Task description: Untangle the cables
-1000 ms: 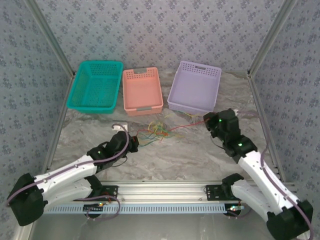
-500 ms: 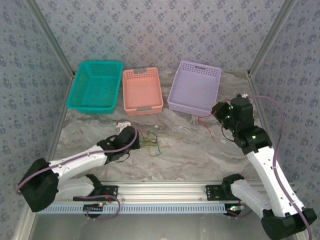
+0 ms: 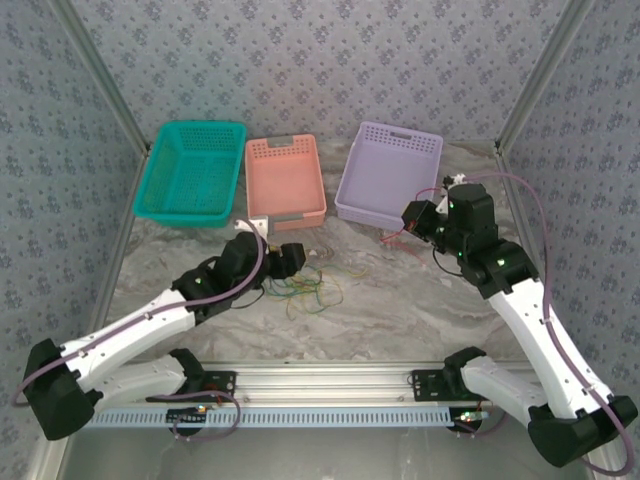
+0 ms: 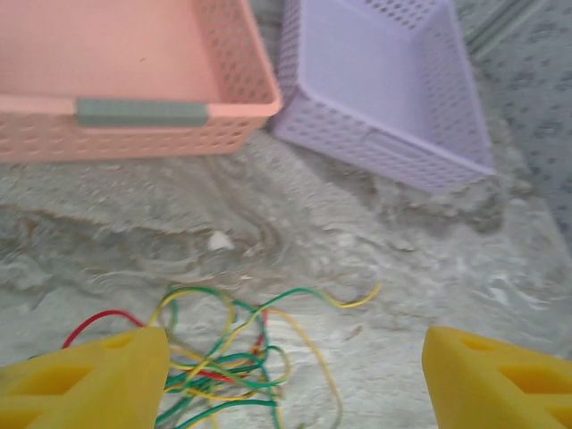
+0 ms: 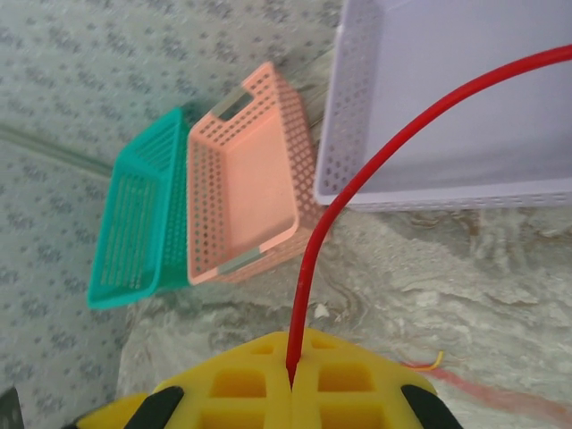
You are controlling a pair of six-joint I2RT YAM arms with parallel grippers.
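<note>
Red cable (image 5: 357, 170) clamped in our right gripper (image 5: 293, 386) beside purple basket (image 5: 447, 201); left gripper (image 4: 290, 380) apart; green-yellow tangle (image 4: 214, 366) not yet sorted.

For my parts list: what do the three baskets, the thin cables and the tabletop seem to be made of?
Teal basket, pink basket, lavender basket: probably moulded plastic, matte; evenly perforated walls.
Cables: likely smooth plastic-insulated wire; limp coloured loops.
Tabletop: grey marble pattern, matte; stone or printed laminate, cannot tell.
</note>
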